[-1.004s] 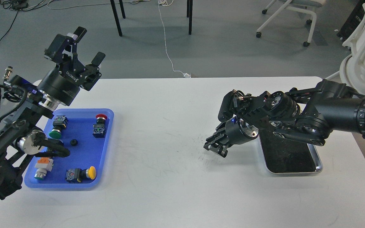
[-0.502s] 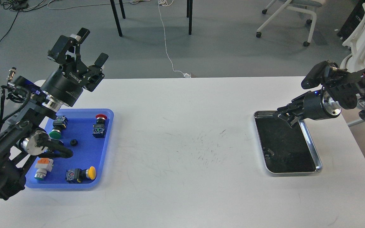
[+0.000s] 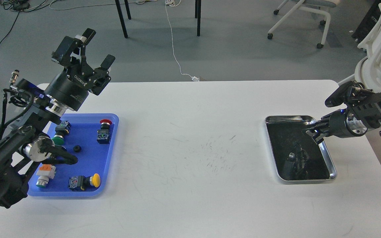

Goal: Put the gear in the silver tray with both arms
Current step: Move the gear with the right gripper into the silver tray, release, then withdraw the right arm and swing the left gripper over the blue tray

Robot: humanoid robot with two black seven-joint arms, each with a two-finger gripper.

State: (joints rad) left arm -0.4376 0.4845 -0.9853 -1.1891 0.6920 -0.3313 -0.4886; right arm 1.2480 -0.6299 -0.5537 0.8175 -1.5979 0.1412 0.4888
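Note:
The gear (image 3: 76, 148) is small and black and lies in the blue tray (image 3: 111, 155) at the left. My left gripper (image 3: 98, 48) is open and empty, raised high above the tray's far end with its fingers pointing up and away. The silver tray (image 3: 330, 163) lies at the right of the table; its dark bottom shows only dim reflections. My right gripper (image 3: 313, 131) hangs just over the tray's right rim, pointing left. It is small and dark, and its fingers cannot be told apart.
The blue tray also holds a red button (image 3: 105, 123), a green button (image 3: 57, 140), a yellow button (image 3: 94, 180) and an orange-white part (image 3: 45, 172). A white chair (image 3: 380, 49) rises by the table's right far corner. Chair legs and cables are on the floor beyond.
My right arm has pulled back from the middle of the table to the right, ending over the silver tray's right rim. My left gripper has hardly moved, still open.

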